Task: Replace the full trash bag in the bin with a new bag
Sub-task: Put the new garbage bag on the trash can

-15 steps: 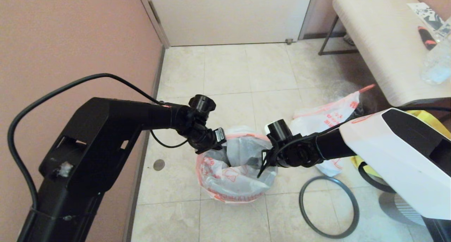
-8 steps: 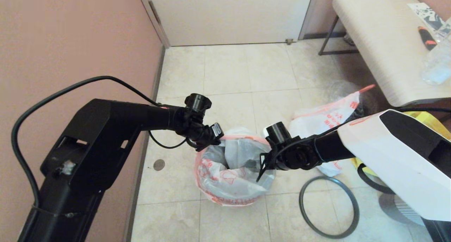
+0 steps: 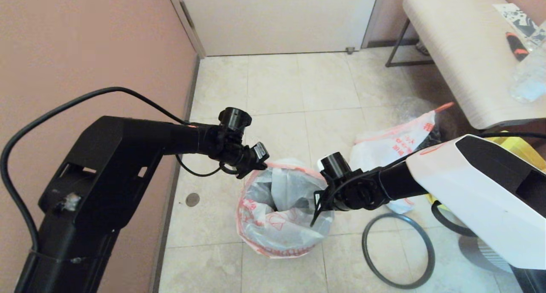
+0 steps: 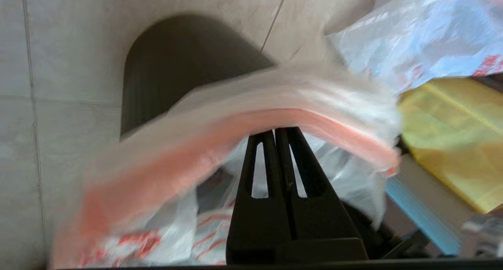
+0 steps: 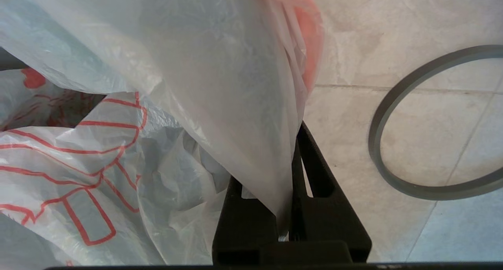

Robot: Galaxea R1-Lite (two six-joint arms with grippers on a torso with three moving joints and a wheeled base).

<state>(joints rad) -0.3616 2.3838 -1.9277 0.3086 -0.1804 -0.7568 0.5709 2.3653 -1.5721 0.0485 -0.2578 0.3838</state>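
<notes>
Head view shows the new bag draped over the bin on the tiled floor, its mouth held open between the two arms. At the bag's left rim, the left gripper has its fingers pressed together on the pink-orange edge band, which arches over the fingertips in the left wrist view. At the opposite rim, the right gripper pinches a fold of the thin white film between its nearly closed fingers. Only a dark ribbed side of the bin shows under the plastic. Behind the right arm, the full trash bag lies on the floor near the bench, its orange drawstring tail pointing up. The dark grey hoop lies flat on the tiles just beside the bin, apart from it. A yellow tote sits near the full trash bag.
</notes>
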